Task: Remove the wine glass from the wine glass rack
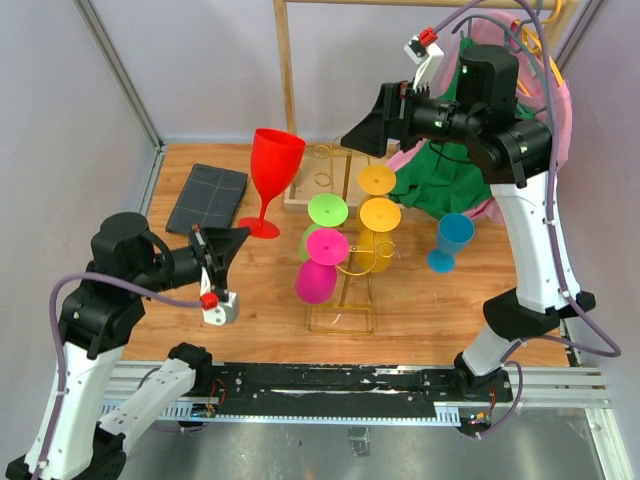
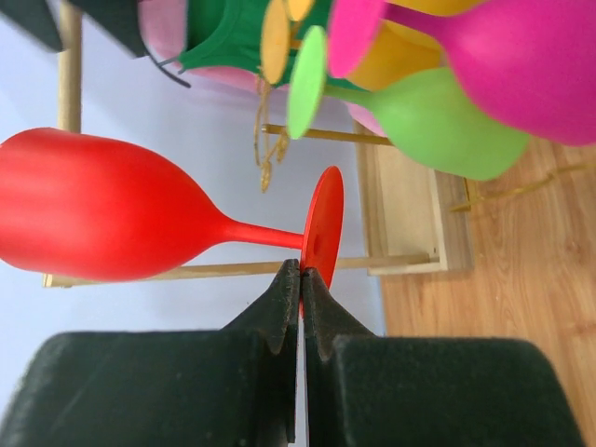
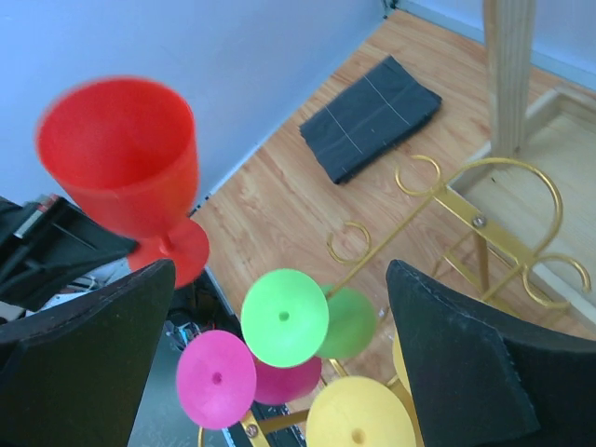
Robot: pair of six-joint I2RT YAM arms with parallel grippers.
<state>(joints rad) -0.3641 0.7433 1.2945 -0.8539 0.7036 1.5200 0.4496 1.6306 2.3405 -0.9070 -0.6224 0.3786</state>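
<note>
Wine glass rack (image 1: 340, 327), made of gold wire, is set at the centre of the table, and a green glass (image 1: 327, 210), a pink glass (image 1: 318, 280) and two yellow glasses (image 1: 380, 214) are hung on it bowl-down. A red glass (image 1: 275, 165) is held in the air to its upper left and a blue glass (image 1: 455, 232) is stood to its right. The left gripper (image 2: 300, 272) is pressed fully closed on the red foot, holding it. The right gripper (image 3: 279, 279) is spread wide and empty above the rack. A dark folded cloth (image 1: 207, 197) is laid at upper left. A wooden rail (image 1: 285, 70) hung with garments (image 1: 440, 185) is placed behind.
</note>
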